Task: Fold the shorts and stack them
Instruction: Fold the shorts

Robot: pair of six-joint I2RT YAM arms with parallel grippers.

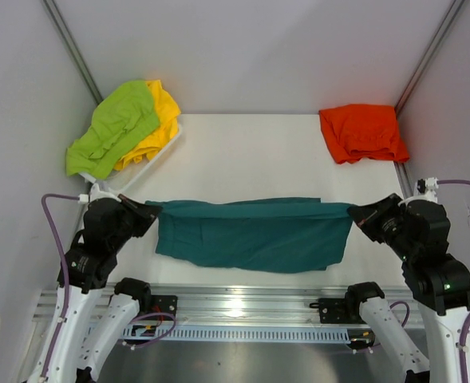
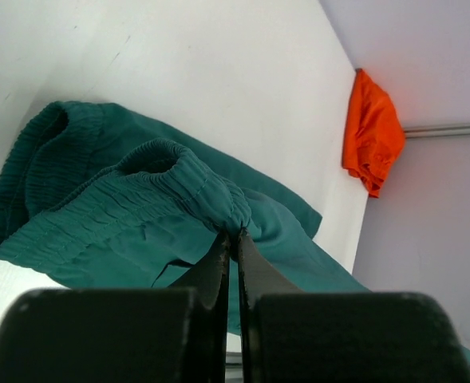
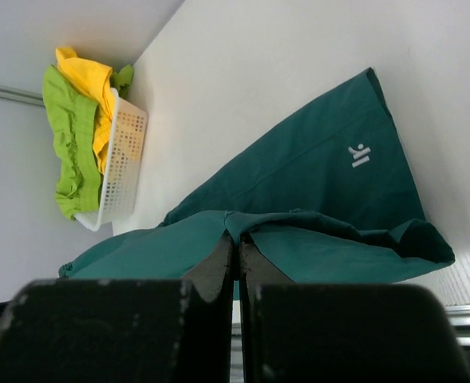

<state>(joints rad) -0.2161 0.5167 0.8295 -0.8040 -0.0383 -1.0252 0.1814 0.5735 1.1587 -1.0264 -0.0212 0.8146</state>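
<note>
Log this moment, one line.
left gripper: shut on teal shorts | right gripper: shut on teal shorts | teal shorts: stretched between both

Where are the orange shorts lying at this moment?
In the top view, the orange shorts lie at the far right corner of the table, beyond the right gripper and apart from the teal shorts.

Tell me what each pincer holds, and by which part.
Both hold the teal shorts: left pincer pinches the elastic waistband, right pincer a fabric edge at the opposite end.
</note>
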